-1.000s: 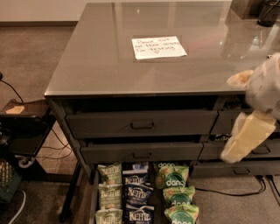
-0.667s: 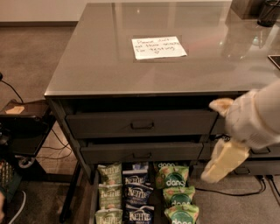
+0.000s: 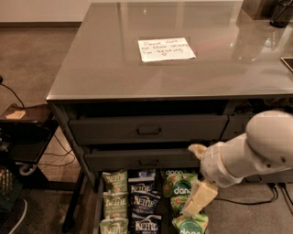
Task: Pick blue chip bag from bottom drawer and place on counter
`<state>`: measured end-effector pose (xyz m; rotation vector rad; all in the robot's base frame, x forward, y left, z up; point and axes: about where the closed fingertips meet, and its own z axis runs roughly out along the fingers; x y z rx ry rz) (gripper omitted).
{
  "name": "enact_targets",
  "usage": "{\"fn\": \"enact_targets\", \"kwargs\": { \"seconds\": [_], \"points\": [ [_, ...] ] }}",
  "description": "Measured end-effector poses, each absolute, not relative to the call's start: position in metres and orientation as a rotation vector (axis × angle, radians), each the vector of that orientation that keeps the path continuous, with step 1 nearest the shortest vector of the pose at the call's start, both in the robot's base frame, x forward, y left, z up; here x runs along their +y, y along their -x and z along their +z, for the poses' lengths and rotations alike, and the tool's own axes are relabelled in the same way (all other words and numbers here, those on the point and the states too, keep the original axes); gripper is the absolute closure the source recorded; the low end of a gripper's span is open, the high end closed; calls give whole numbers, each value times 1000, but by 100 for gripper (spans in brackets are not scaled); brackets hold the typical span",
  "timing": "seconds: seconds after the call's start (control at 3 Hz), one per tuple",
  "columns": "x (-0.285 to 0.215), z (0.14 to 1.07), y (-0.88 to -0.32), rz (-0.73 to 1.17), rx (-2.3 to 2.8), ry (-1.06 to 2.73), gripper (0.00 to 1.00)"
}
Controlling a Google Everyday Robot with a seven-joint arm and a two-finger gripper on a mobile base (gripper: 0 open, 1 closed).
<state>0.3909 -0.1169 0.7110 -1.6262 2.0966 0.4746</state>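
Observation:
The bottom drawer (image 3: 97,215) is pulled open at the foot of the cabinet, with three columns of bags. The middle column holds several blue chip bags (image 3: 143,200) with white Kettle panels. Light green bags (image 3: 114,201) fill the left column and green "dang" bags (image 3: 179,192) the right. My gripper (image 3: 196,201) hangs from the white arm (image 3: 256,151) on the right, just above the right column, to the right of the blue bags. The glossy grey counter (image 3: 100,64) above bears a white handwritten note (image 3: 166,49).
Two shut drawers with bar handles (image 3: 149,130) sit above the open one. A low dark side stand (image 3: 25,132) and cables are at the left. A dark cup (image 3: 280,13) stands at the counter's back right.
My arm has swung left and down from the cabinet's right side, bringing the gripper over the open drawer's right column.

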Motion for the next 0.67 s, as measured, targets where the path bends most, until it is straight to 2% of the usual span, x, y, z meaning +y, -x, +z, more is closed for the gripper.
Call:
{"fn": "enact_targets", "kwargs": {
  "seconds": [0.67],
  "points": [
    [-116,671,-390,466,2078,1677,0]
  ]
}}
